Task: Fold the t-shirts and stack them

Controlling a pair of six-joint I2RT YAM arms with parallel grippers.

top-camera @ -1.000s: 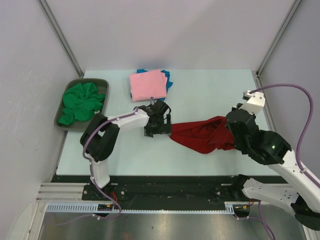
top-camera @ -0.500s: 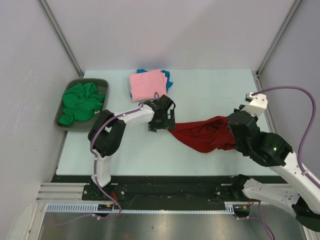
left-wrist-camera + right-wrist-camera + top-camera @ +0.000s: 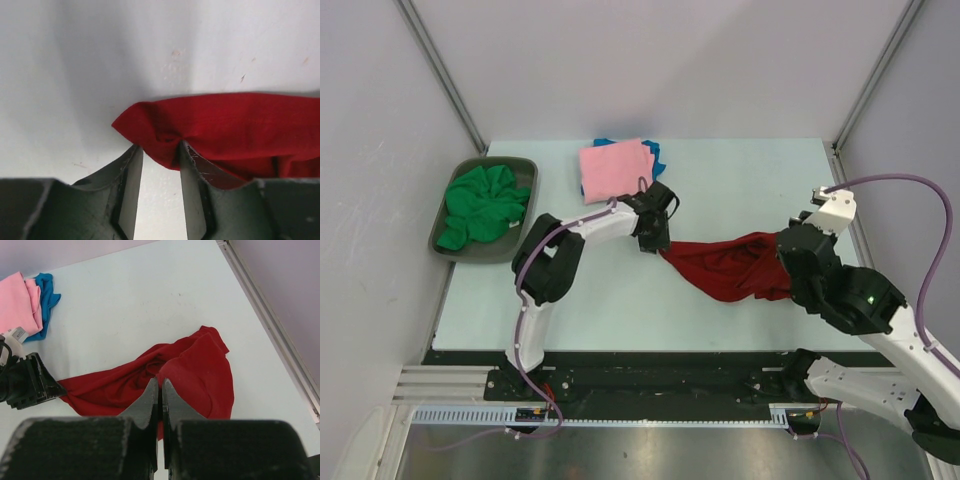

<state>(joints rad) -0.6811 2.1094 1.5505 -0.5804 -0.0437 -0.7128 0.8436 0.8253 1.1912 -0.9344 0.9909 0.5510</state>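
Observation:
A dark red t-shirt (image 3: 725,272) lies stretched and crumpled across the middle of the table. My right gripper (image 3: 160,381) is shut high above its right part, with nothing between the fingers. My left gripper (image 3: 658,243) is at the shirt's left corner (image 3: 150,125). Its jaws (image 3: 159,147) are half closed, one fingertip each side of the puckered corner, with a gap still showing. A folded pink t-shirt (image 3: 616,170) lies on a blue one (image 3: 656,155) at the back. A green t-shirt (image 3: 480,203) is bunched in the tray.
The grey tray (image 3: 525,163) stands at the table's left edge. Frame posts and grey walls close in the table on the left, back and right. Bare table (image 3: 740,190) lies between the folded stack and the right rail (image 3: 270,320).
My left gripper has moved right and back to the red shirt's left corner, and its jaws have narrowed around that corner. The right gripper has stayed shut and empty above the shirt.

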